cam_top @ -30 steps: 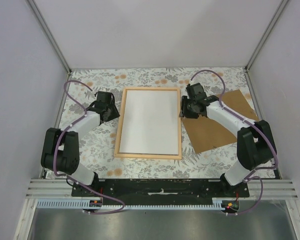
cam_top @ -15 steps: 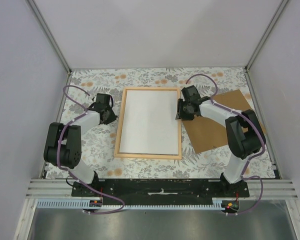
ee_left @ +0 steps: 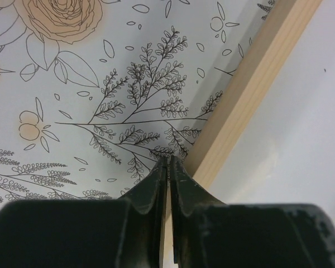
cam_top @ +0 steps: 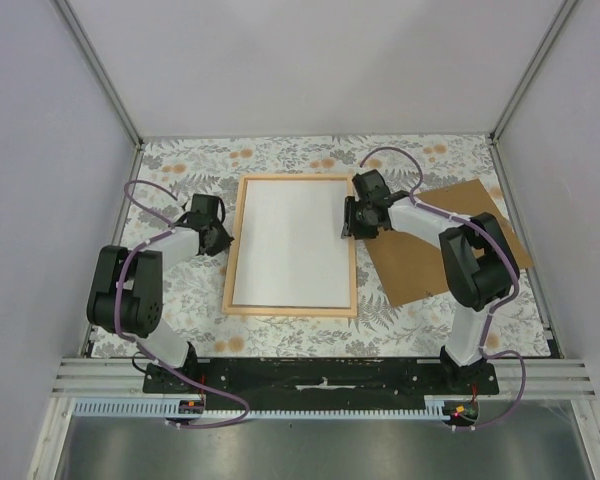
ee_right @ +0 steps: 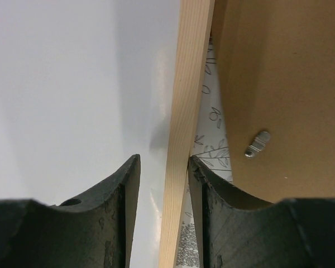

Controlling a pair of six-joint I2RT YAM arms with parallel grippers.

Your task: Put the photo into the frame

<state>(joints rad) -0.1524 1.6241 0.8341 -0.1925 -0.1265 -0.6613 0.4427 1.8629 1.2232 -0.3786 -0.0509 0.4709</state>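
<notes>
Item 1 – frame (cam_top: 290,311): light wood, lying flat at the centre of the floral-patterned worktop (cam_top: 200,290), its long sides running near to far and slightly skewed.

Item 2 – photo (cam_top: 295,243): inside the frame, plain white back facing up; the printed side is not visible.

Item 3 – backing board (cam_top: 430,260): brown, flat on the worktop to the right of the frame, one corner next to the frame's right rail. A small metal hanger clip (ee_right: 257,143) is on its face.

Item 4 – left gripper (cam_top: 223,240): low at the outer edge of the frame's left rail. Its jaws are pressed together with nothing between them, the tips just beside the wood.

Item 5 – right gripper (cam_top: 348,222): at the far part of the right rail. Its jaws are narrowly parted and straddle the rail, one finger (ee_right: 128,184) over the photo and the other on the outer side against the wood.
</notes>
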